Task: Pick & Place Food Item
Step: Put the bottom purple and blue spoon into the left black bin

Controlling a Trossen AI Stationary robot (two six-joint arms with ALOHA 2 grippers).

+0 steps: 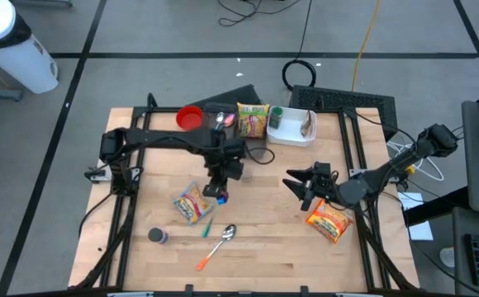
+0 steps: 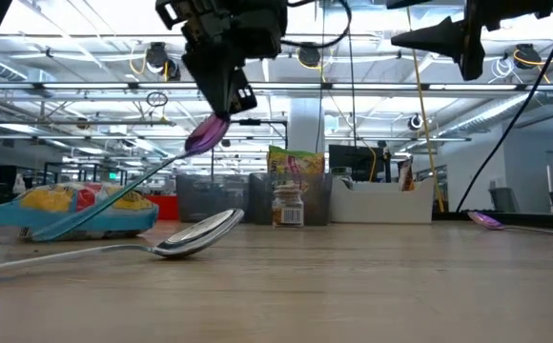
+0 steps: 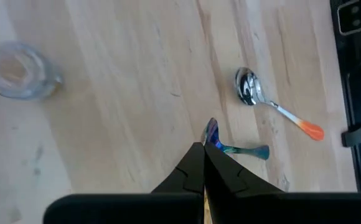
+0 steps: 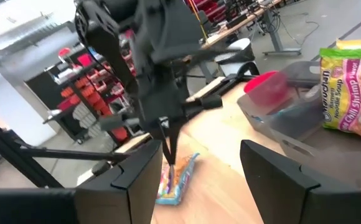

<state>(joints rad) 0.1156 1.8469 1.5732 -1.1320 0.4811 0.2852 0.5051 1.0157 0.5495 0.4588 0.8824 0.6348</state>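
The left pincer is held above the middle of the worktop, its fingers pressed together on the bowl of a purple-bowled spoon (lifted clear of the wood). Just beside it a colourful food packet is laid flat. Nearer the front edge a metal spoon with an orange handle is seen. The right pincer is held with fingers apart above the worktop, an orange noodle packet close by
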